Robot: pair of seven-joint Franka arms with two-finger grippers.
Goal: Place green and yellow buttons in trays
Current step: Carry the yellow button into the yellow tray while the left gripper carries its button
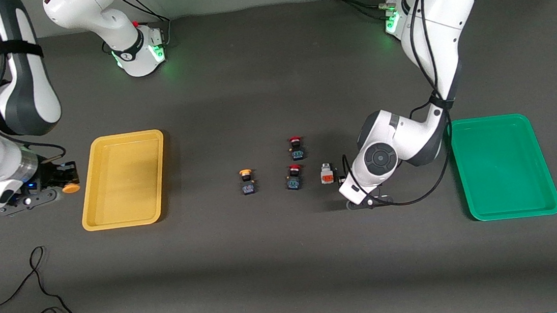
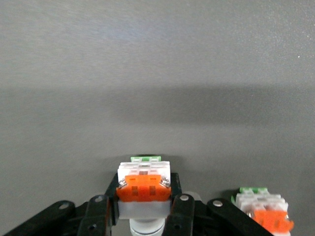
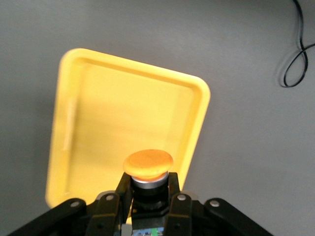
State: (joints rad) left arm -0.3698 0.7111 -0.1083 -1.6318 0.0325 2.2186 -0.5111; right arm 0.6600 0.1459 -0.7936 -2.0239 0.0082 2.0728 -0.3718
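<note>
Buttons come first: a yellow-capped button (image 3: 147, 164) sits clamped between the right gripper's (image 1: 67, 178) fingers, up in the air just off the yellow tray's (image 1: 89, 195) edge at the right arm's end of the table, not yet over its floor. A white button with an orange face (image 2: 142, 187) is pinched in the left gripper (image 2: 142, 209), low near the middle of the table; the front view hides that grip under the left arm's wrist. A second white button (image 1: 327, 173) lies on the table just beside that gripper, toward the right arm's end. Another yellow-capped button (image 1: 246, 181) stands in the same row, well apart from either tray. Two red-capped switches (image 1: 295, 176) stand between those two and should be left alone.

Both trays look empty; the green tray (image 1: 543, 202) waits at the left arm's end.

For the step in hand, the right arm seems to need a short carry sideways until the cap is well inside the yellow rim, then a descent before the fingers part, so the button does not bounce out. The left arm should lift straight up first to avoid knocking the neighbouring white button, then travel to the green tray.
</note>
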